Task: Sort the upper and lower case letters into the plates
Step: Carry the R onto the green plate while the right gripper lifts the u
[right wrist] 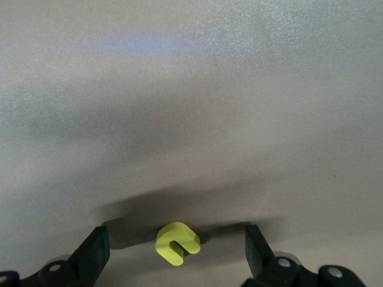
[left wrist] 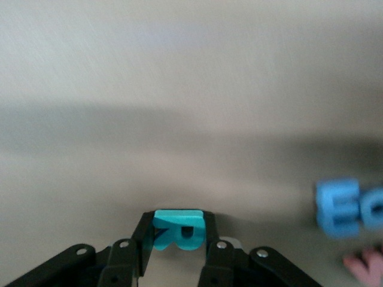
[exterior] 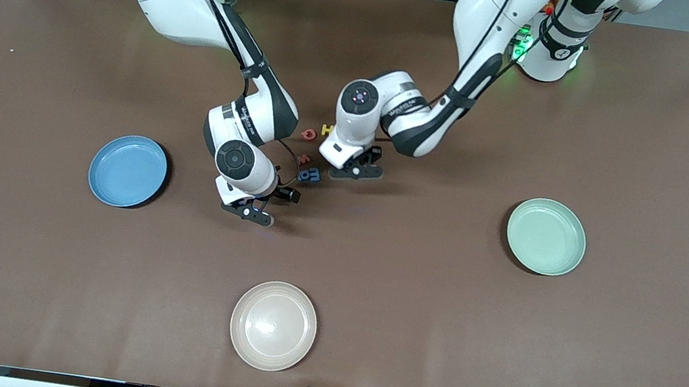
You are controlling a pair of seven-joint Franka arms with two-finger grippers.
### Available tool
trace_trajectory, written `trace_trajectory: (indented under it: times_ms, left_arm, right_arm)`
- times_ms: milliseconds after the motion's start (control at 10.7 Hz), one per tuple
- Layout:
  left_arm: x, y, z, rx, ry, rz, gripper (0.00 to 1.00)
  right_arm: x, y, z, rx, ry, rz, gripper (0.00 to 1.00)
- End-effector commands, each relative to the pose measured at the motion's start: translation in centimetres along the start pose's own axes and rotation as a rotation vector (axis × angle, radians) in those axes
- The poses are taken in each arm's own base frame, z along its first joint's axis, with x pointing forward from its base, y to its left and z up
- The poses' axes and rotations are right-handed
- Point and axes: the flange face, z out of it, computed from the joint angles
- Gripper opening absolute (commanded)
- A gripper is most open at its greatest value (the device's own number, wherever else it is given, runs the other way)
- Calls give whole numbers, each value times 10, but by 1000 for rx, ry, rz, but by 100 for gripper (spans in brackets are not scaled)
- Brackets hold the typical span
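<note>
My left gripper [left wrist: 178, 232] is shut on a teal letter R [left wrist: 179, 229], low over the table near the loose letters; from the front this gripper [exterior: 355, 171] hides the letter. My right gripper [right wrist: 178, 246] stands open, low over the table, with a small yellow letter [right wrist: 177, 243] lying between its fingers and touching neither. That gripper [exterior: 249, 211] covers the yellow letter in the front view. The light blue plate [exterior: 128, 170] lies toward the right arm's end, and the mint green plate [exterior: 546, 236] toward the left arm's end.
Loose letters lie between the two hands: a red one [exterior: 308, 134], a yellow H [exterior: 327, 129], another red one [exterior: 303, 159] and blue ones [exterior: 310, 176]. A beige plate [exterior: 273, 325] sits nearer the front camera, mid-table.
</note>
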Motion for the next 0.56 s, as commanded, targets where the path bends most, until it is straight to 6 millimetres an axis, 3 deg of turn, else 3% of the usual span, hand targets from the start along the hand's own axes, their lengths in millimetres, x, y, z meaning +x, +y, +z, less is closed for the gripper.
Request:
trace_trajectory:
  times_ms: [0,282,469]
  left_arm:
    - [79,-57,-57,29,75,21,0]
    - [159,-139,-115,38,82,102,0]
    - [208,-214,-141,59,73,210,0]
  right_arm:
    - [-5,0,-1,17,-1,26,89]
    - [-15,0,8,7,-19,27,84]
    - [-16,-1,8,9,-19,26,64]
